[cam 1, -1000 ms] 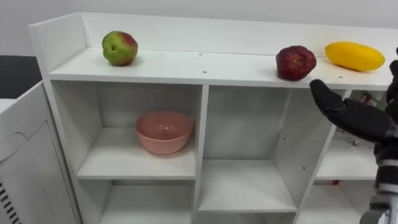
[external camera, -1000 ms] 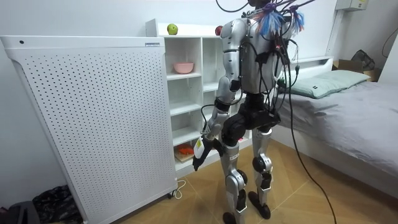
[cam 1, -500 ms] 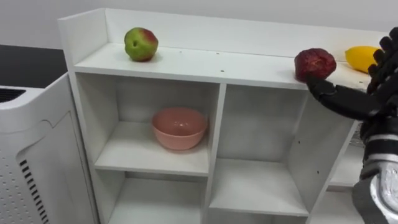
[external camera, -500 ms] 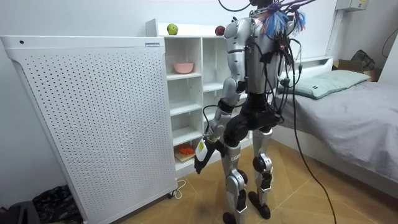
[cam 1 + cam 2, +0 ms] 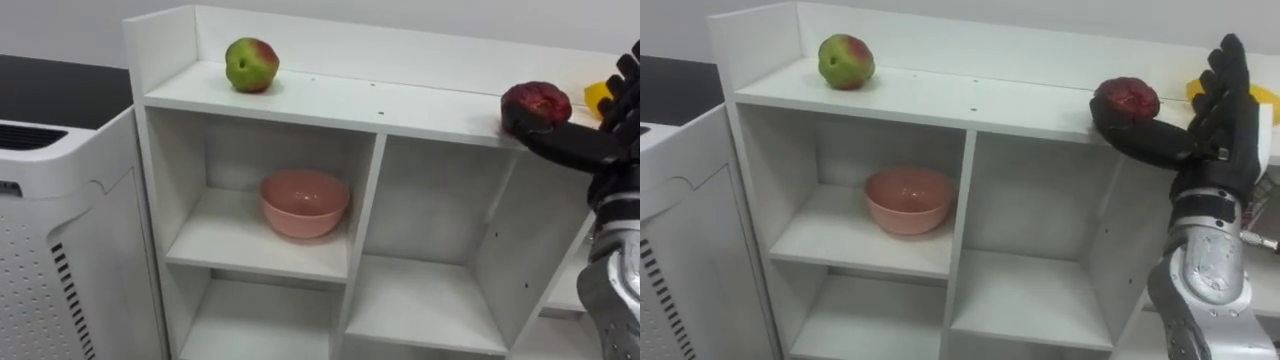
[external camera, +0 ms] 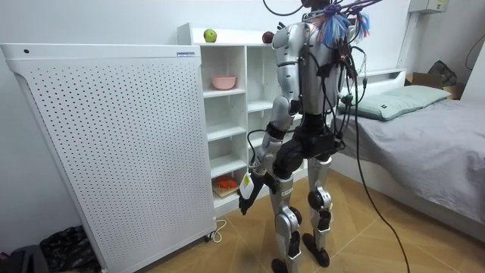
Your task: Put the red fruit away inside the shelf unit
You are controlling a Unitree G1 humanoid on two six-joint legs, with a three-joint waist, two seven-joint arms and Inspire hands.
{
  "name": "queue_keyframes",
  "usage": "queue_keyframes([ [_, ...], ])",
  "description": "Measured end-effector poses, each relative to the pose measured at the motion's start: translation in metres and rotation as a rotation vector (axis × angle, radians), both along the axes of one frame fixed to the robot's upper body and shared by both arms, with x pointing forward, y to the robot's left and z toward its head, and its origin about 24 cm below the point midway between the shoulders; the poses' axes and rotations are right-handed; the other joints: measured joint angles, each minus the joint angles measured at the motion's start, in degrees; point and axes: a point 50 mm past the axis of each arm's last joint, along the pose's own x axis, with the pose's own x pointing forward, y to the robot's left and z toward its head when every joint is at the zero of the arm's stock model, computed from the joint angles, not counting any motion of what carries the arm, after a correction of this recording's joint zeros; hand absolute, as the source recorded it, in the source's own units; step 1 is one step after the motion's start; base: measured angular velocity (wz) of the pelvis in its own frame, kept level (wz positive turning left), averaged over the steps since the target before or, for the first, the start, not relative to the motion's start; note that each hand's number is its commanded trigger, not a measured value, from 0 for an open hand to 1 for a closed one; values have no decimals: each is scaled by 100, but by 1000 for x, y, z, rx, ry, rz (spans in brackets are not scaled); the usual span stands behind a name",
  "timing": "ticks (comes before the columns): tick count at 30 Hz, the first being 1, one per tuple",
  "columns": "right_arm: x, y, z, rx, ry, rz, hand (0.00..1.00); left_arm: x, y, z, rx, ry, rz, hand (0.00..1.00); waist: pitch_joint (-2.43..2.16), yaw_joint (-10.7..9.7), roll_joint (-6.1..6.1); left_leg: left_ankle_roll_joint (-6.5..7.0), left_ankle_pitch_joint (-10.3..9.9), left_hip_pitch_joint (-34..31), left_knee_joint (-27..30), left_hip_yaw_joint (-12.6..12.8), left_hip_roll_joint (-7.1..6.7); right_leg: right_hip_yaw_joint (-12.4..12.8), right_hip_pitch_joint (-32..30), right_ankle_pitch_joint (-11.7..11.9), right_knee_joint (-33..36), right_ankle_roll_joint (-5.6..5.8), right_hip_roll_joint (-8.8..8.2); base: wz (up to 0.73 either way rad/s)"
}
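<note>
I am looking down at a white closet [image 5: 300,95] of open compartments. On its top shelf a green and red apple [image 5: 251,64] sits at the far left. A dark red fruit [image 5: 536,102] sits towards the right, close to the front edge. A yellow fruit [image 5: 596,96] lies just right of it, mostly hidden behind my right hand [image 5: 1228,105]. A pink bowl [image 5: 304,202] stands in the upper left compartment.

My right hand is raised at the shelf's front edge with its fingers [image 5: 1230,60] straight, spread and pointing up. Its thumb [image 5: 1145,140] stretches left, touching the near underside of the red fruit without gripping it. The red fruit lies left of and slightly beyond the palm. It is roundish, with no clear long axis, and I judge it the next thing to grasp. The right hand is by far the nearer.

In the room view my left hand [image 6: 246,199] hangs low beside the thigh, and I cannot tell its state. I stand facing the closet, with a white perforated panel [image 6: 114,152] on the room view's left and a bed [image 6: 424,114] on its right. A small label on the panel is too small to read
</note>
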Motion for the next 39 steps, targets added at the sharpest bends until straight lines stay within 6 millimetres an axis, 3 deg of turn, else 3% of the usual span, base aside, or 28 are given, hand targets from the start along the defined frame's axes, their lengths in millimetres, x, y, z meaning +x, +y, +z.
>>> queue_keyframes([
  [11, 0, -5, 0, -24, 12, -5, 0, 0, 2, 0, 29, 27, -47, 0, -31, 88, -24, -11, 8, 3, 4, -25, 4, -45, -17, 3, -4, -5, 3, 1],
  [15, 1, -11, -2, -36, 40, -19, 0, 1, 3, 2, 36, 21, -47, 0, -59, 140, -49, -12, 27, -3, 4, -54, -1, -164, -5, 6, 1, -10, -18, 4],
  [35, 7, -8, -10, -161, 137, 36, 0, -9, 4, 1, 16, 74, -36, 0, -66, 146, -96, -12, 66, -78, 60, -145, -29, -207, 0, 18, 28, -30, -45, 1],
  [36, 7, -8, -10, -163, 139, 37, 5, -8, 4, 1, 13, 74, -37, 0, -67, 145, -100, -11, 66, -77, 61, -149, -29, -206, 1, 18, 32, -30, -46, 0],
  [37, 7, -7, -10, -166, 139, 42, 66, -7, 4, 1, 12, 74, -37, 0, -67, 144, -100, -11, 66, -77, 61, -151, -30, -207, 1, 18, 32, -30, -46, 0],
  [38, 7, -7, -10, -167, 140, 44, 100, -8, 4, 1, 11, 76, -37, 0, -67, 144, -100, -11, 66, -78, 60, -151, -30, -204, 1, 18, 33, -30, -45, 0],
  [39, 7, -7, -10, -168, 140, 48, 100, -8, 4, 1, 12, 77, -37, 0, -67, 143, -100, -12, 66, -79, 58, -152, -30, -202, 1, 18, 35, -30, -44, 0],
])
